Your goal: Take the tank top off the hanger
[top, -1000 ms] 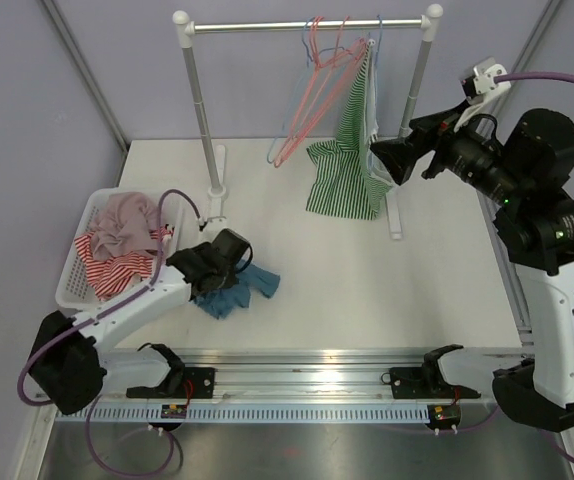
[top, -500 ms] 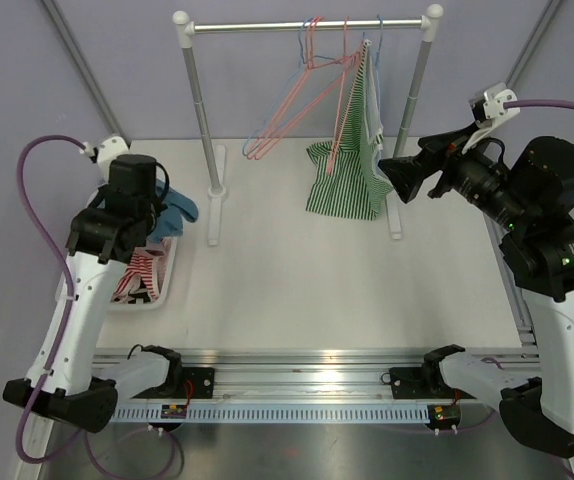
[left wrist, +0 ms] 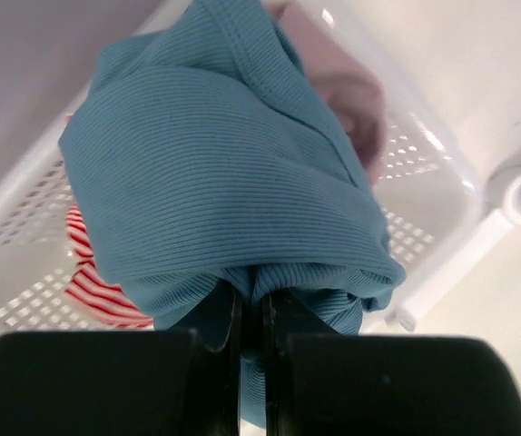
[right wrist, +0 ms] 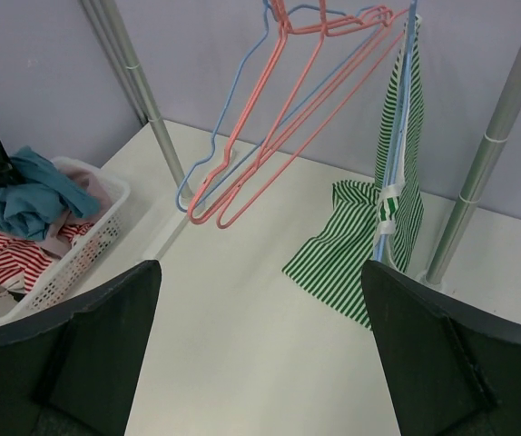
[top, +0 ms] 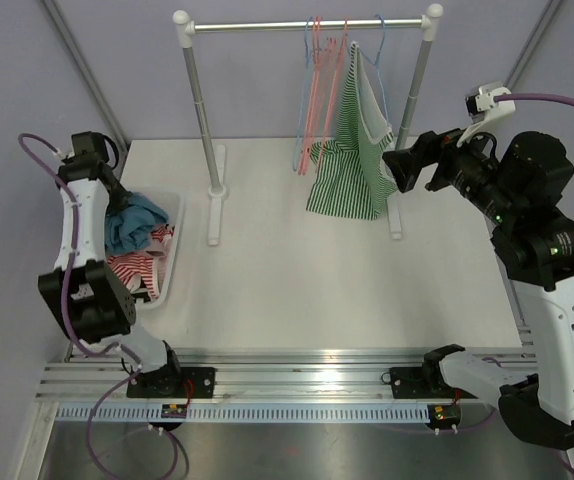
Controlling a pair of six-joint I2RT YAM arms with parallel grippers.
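The white tabletop (top: 297, 290) is carrying a garment rail with a silver crossbar (top: 267, 25), standing at twelve o'clock in the overhead view. The green-and-white striped tank top (top: 352, 150) is hanging from the bar's right end, at about one o'clock, still on its pale blue hanger, its hem draping down to the table. At nine o'clock, a white perforated plastic basket (top: 175, 240) is holding a red-and-white striped garment (top: 132, 268), with a teal ribbed knit top (top: 135, 222) dangling above it. Bare pink and blue wire hangers (top: 317, 100) are hanging just left of the tank top.

The left gripper (top: 115, 200) is pinching the teal top between nearly closed jaws over the basket. The right gripper (top: 399, 168) is hovering at three o'clock of the tank top, jaws spread wide and holding nothing.

Judging by this, the removal is not yet started: the tank top needs grasping and sliding off its hanger.

The left wrist view is showing the fabric caught between the fingers, which the overhead view is leaving unclear. The right wrist view is showing the tank top's white label and its strap on the hanger.
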